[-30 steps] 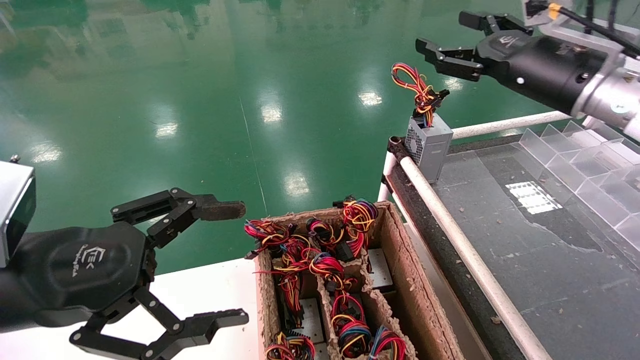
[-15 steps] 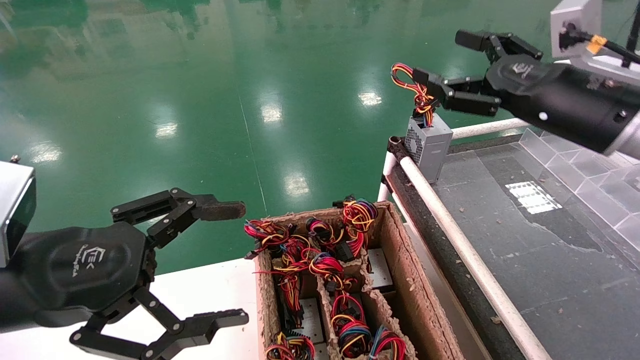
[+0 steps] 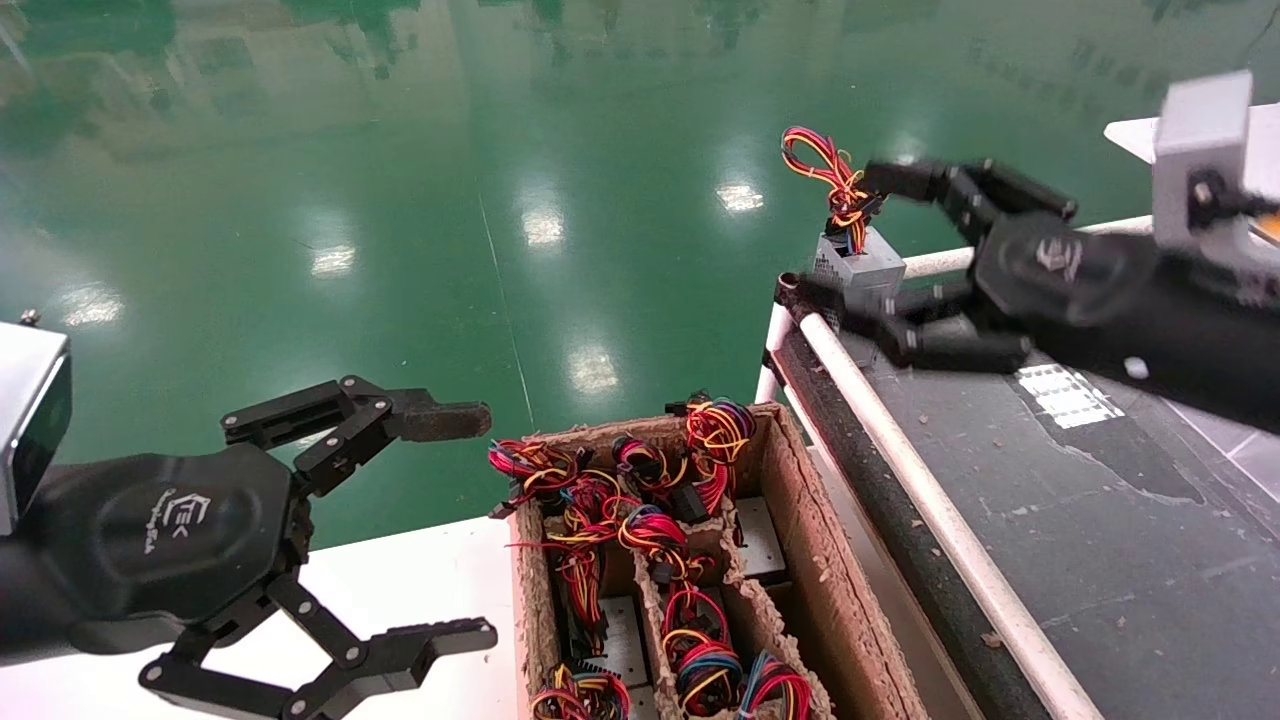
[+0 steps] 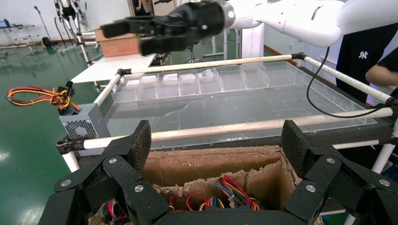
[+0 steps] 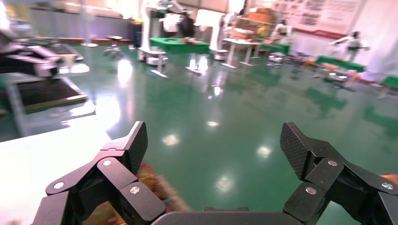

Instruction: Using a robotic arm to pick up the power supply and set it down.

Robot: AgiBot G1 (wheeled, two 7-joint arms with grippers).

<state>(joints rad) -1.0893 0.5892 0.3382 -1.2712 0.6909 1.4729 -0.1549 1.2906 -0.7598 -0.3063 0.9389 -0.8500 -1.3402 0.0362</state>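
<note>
The power supply point(image 3: 862, 272), a small grey box with a vent face, stands upright on the far left corner of the dark table. Its red, yellow and blue wire loop point(image 3: 822, 160) sticks up. My right gripper point(image 3: 838, 237) is open. In the head view its fingers point(image 3: 905, 180) frame the box. In the left wrist view the right gripper point(image 4: 136, 37) hangs above the power supply point(image 4: 84, 127), apart from it. In the right wrist view, blurred wires point(image 5: 157, 185) lie by one finger. The right gripper point(image 5: 215, 140) holds nothing. My left gripper point(image 3: 483, 527) is parked open at the lower left.
A cardboard box point(image 3: 805, 520) with dividers holds several more wired units, just right of the left gripper point(image 4: 216, 140). White pipe rails point(image 3: 935, 520) edge the dark table. Clear divider bins point(image 4: 197, 82) line its far side. A white tabletop point(image 3: 420, 580) lies under the left arm.
My right gripper has swung toward me, from beyond the wire loop to near the power supply. The left arm and the power supply have not moved.
</note>
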